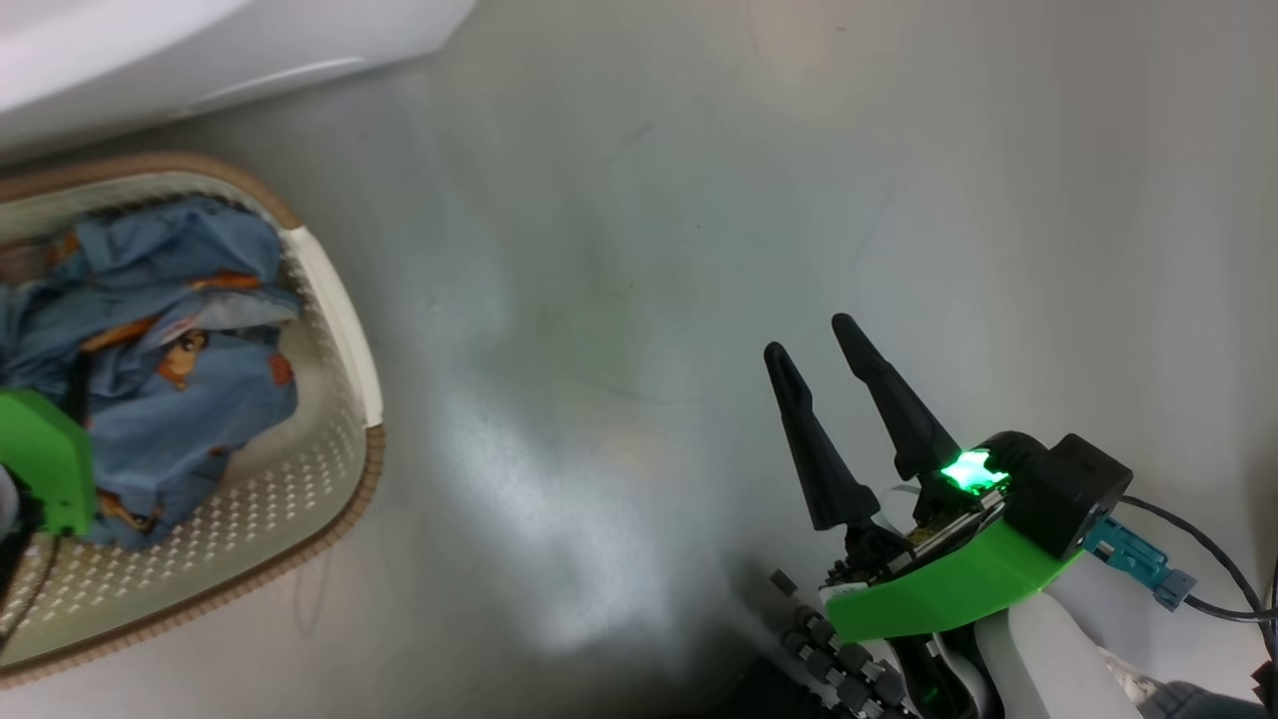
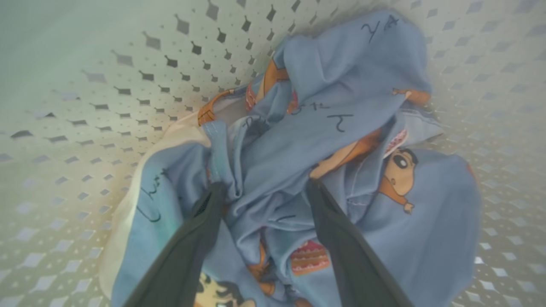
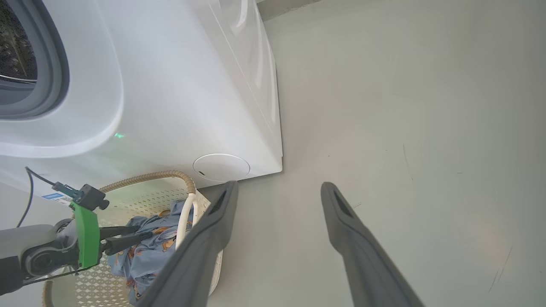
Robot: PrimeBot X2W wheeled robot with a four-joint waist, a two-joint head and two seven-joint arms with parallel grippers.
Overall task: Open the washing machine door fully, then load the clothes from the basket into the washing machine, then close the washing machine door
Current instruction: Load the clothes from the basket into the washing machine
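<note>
On the grey floor [image 1: 649, 250] the clothes [image 2: 341, 106] are kept in the basket [image 1: 339, 300], soft & light, best pinched at the bunched fold btwn the spread left gripper [image 2: 265, 185] tips; right gripper [image 1: 811, 336] spread, empty

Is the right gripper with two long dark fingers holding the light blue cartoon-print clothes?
No, the right gripper is open over the grey floor, and the clothes lie in the cream-white perforated plastic basket.

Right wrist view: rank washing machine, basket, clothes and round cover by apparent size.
1. washing machine, by far the largest
2. basket, partly hidden
3. clothes, partly hidden too
4. round cover on the machine's lower corner, the smallest
</note>
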